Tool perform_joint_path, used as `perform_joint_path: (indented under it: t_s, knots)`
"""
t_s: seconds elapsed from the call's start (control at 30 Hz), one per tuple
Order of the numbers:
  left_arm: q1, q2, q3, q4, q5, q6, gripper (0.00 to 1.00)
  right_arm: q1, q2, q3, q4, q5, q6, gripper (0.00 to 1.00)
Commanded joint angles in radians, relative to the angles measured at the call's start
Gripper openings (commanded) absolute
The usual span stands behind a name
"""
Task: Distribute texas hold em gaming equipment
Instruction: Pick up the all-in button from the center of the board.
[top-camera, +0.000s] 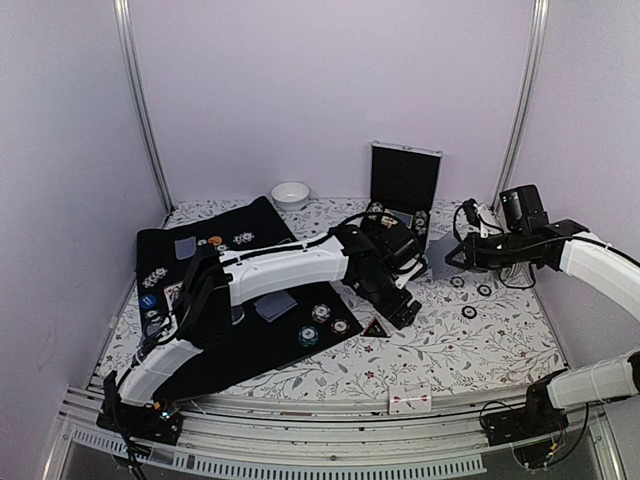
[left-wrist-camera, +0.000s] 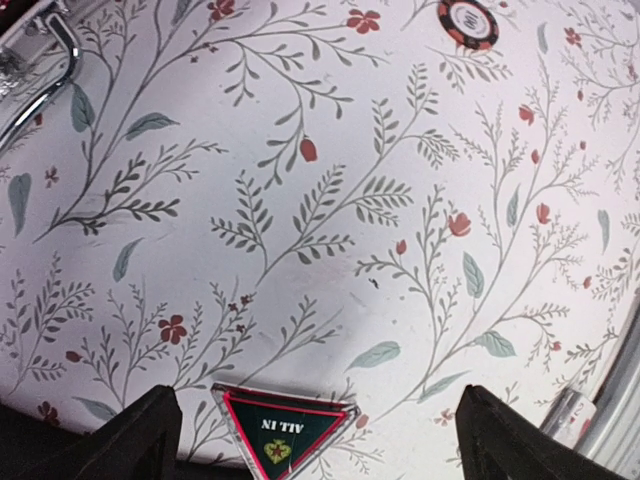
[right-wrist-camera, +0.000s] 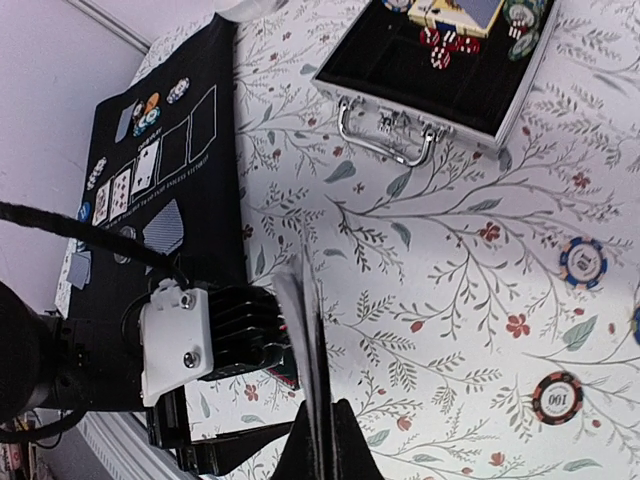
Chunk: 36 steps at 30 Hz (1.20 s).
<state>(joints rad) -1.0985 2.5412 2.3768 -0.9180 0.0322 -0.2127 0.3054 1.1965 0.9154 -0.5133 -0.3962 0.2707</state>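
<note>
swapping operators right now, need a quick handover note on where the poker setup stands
Left gripper: fingers open, hovering over the black-red triangular marker, which lies on the floral cloth beside the mat's corner; not gripped.
Right gripper: shut on playing cards, seen edge-on, held above the cloth.
Done: the black mat carries cards and chips in several spots; three chips lie on the cloth to the right; a face-up card sits at the near edge.
Left: place the held cards and the marker; more chips remain in the case.
</note>
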Motion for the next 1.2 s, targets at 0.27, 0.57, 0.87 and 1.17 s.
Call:
perform_joint_path:
  t_s: [0.27,0.57,0.87,1.17]
  knots:
    - [-0.050,-0.014,-0.010,0.012,-0.185,-0.125,0.98,-0.015,-0.001,0.184,-0.110,0.079,-0.082,0.02]
    - [-0.053,0.049,-0.002,-0.008,-0.277,-0.144,0.98,-0.015,-0.083,0.090,-0.138,0.102,-0.087,0.02]
    - [-0.041,0.092,-0.034,-0.009,-0.207,-0.137,0.92,-0.015,-0.116,0.072,-0.164,0.096,-0.082,0.02]
    - [-0.050,0.055,-0.111,-0.009,-0.125,-0.138,0.80,-0.015,-0.114,0.072,-0.165,0.088,-0.079,0.02]
